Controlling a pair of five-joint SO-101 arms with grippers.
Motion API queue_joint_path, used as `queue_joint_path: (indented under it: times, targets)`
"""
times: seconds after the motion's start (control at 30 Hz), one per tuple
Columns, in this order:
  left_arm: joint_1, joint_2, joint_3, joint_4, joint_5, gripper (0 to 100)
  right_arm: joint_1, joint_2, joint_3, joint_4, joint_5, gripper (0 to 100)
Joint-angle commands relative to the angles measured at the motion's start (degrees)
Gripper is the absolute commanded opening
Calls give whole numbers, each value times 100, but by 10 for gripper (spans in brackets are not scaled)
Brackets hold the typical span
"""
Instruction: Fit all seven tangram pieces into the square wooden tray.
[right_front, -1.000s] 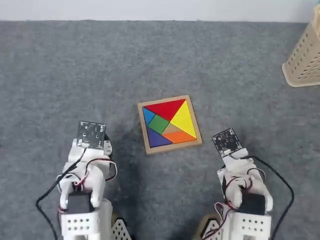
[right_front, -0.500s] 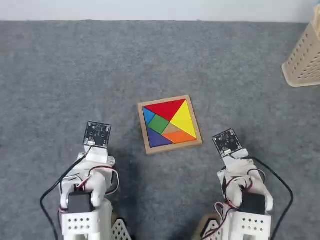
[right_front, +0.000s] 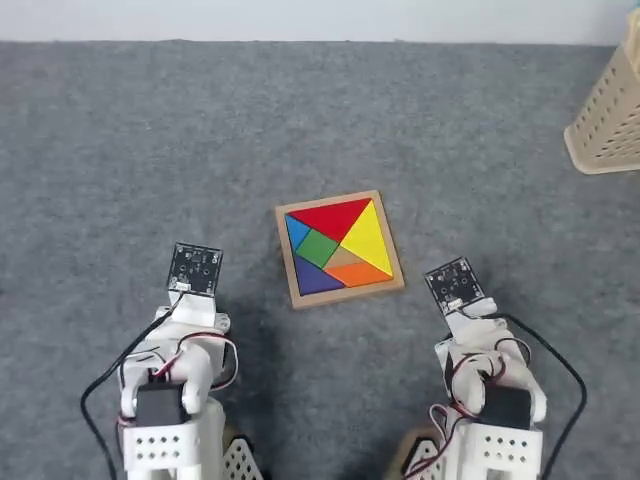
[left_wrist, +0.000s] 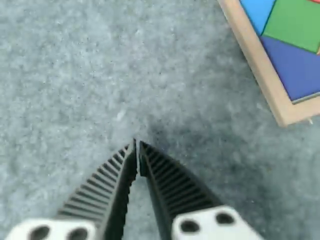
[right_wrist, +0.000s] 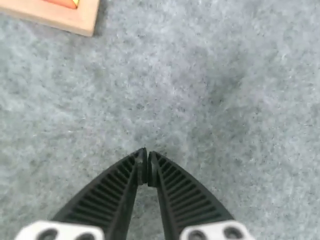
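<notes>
One grey felted table (right_front: 120, 130) seen from above, both arms parked at its near edge. Over bare felt, left gripper (left_wrist: 137, 146) with tips pinched together and nothing between them, just beside a corner of the square wooden tray (right_front: 350, 297). Same story for right gripper (right_wrist: 146, 151): closed on nothing, another tray corner near it. Between the two arms and a little farther out lies the tray, flat, slightly skewed, and packed edge to edge by the look of it.

Largest inside, red triangle (right_front: 332, 217) and yellow triangle (right_front: 368, 243). Smaller, green square (right_front: 317, 248), violet piece (right_front: 315, 277), orange piece (right_front: 360, 272) and blue triangle (right_front: 296, 232). Smallest, tan wedge (right_front: 345, 258) near the middle — hard to tell from above whether a seventh piece or bare wood.

Hence the main risk: calling the job done with one slot unfilled. Otherwise little left to spoil except by touch. Could clip the rim with a low sweep of closed tips, shoving the tray askew or tipping a flush piece out of its seat. Safer, on this evidence, to lift clear before any turn — and to check that wedge first.
</notes>
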Motion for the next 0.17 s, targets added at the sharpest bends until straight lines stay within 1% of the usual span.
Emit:
queue_joint_path:
  times: [0.0,0.13]
  targets:
    - [-26,9,-48,26,-44,12,48,-40,105,48,53,6]
    - [-26,9,-48,26,-44,12,48,-40,105,48,53,6]
